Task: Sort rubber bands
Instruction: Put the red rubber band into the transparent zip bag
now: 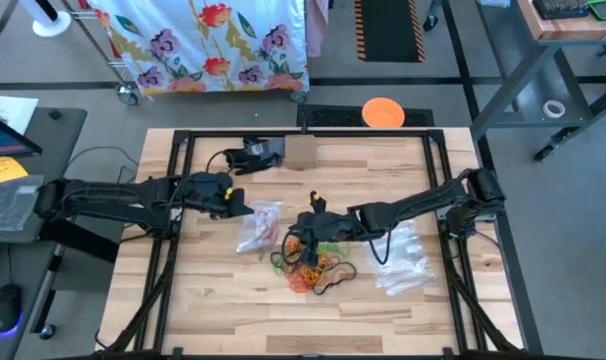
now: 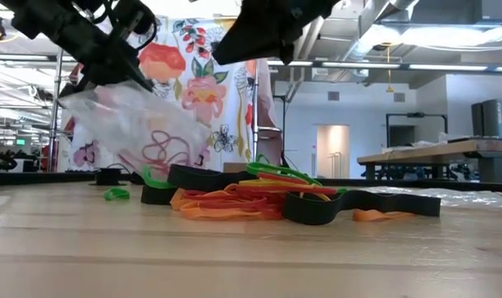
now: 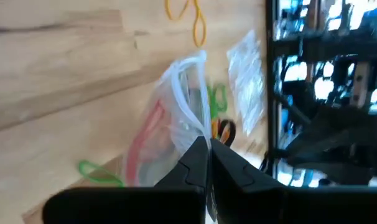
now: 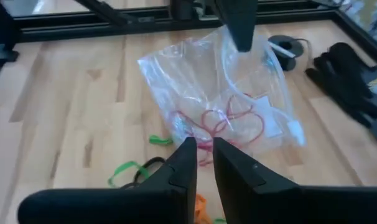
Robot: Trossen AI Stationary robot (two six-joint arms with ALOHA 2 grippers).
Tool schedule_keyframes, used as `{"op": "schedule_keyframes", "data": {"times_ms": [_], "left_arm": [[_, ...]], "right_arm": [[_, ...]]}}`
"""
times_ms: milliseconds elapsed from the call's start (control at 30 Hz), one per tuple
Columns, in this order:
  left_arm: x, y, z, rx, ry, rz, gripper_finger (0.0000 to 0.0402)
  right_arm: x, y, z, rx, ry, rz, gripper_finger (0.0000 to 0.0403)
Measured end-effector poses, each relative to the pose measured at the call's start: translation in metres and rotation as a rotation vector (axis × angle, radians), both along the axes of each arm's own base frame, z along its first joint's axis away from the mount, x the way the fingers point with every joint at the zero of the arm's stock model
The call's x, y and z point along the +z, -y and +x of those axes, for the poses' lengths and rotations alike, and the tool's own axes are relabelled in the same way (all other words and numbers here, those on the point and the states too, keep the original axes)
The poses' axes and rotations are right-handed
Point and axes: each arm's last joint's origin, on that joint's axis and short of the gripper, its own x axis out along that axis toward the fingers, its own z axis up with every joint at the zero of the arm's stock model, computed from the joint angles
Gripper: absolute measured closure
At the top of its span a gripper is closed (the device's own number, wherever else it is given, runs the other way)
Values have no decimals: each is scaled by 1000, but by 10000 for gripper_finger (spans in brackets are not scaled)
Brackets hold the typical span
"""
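High view shows the left gripper (image 1: 245,210) pinched shut on the edge of a clear zip bag (image 1: 259,228), lifting it off the wooden table (image 1: 203,300); red rubber bands (image 4: 229,121) sit inside it. Right of the bag, the right gripper (image 1: 305,236) hangs just above the loose pile of rubber bands (image 1: 316,268) at the table's middle, its fingers (image 4: 183,163) a narrow slit apart, holding nothing. More clear bags (image 1: 403,262) lie to the right.
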Motion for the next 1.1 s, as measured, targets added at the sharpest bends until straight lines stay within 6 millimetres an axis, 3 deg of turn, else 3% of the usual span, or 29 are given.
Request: {"op": "schedule_keyframes", "data": {"times_ms": [133, 367, 467, 733, 967, 1100], "left_arm": [[-2, 1, -1, -12, -20, -35, 401], [-6, 1, -2, -91, -61, 58, 401], [-7, 3, -3, -168, -73, 152, 401], [-9, 13, -3, -248, -92, 171, 401], [-9, 16, -3, -252, -97, 209, 401], [-8, 16, -3, -228, -93, 179, 402]], "right_arm": [[-1, -2, -1, 6, -16, -9, 354], [-10, -1, -8, -54, -117, 56, 354], [-16, -8, -14, -60, -166, 73, 354], [-40, -6, -37, -122, -227, 197, 354], [-54, -36, -42, -76, -268, 315, 354], [-58, -52, -37, -41, -201, 336, 354]]}}
